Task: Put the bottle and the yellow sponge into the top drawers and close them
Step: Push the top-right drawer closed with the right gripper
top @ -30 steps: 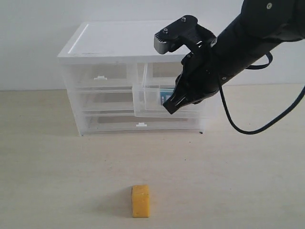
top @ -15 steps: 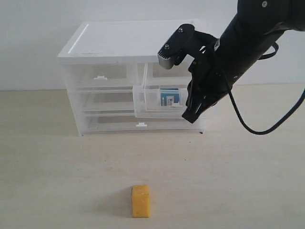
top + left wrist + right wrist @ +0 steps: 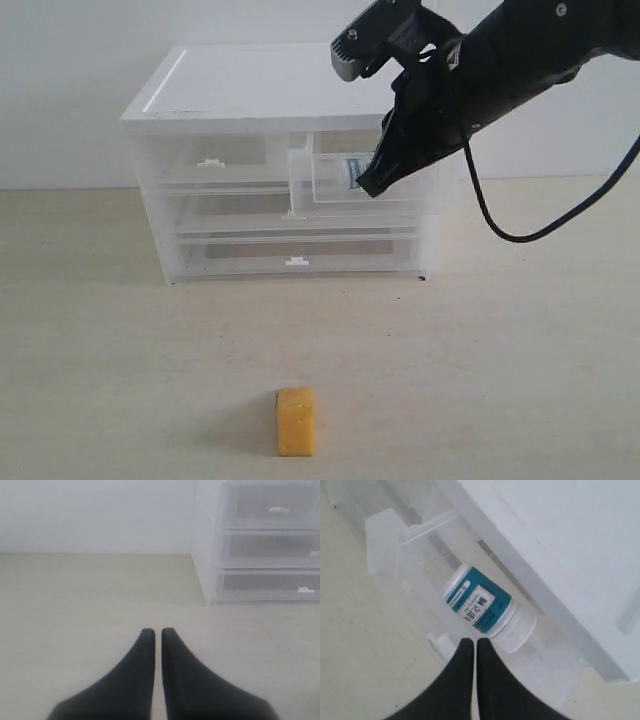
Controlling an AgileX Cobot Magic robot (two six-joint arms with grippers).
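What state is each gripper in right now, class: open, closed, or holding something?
Left gripper: closed, holding nothing.
Right gripper: closed, holding nothing; the bottle lies loose in the top drawer.

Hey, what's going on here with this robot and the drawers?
The bottle lies on its side in the top right drawer, which stands partly open. The right gripper, shut, is at that drawer's front, probably to push it closed. The sponge sits untouched on the table in front of the cabinet. The left gripper is shut and empty, above the table beside the cabinet.
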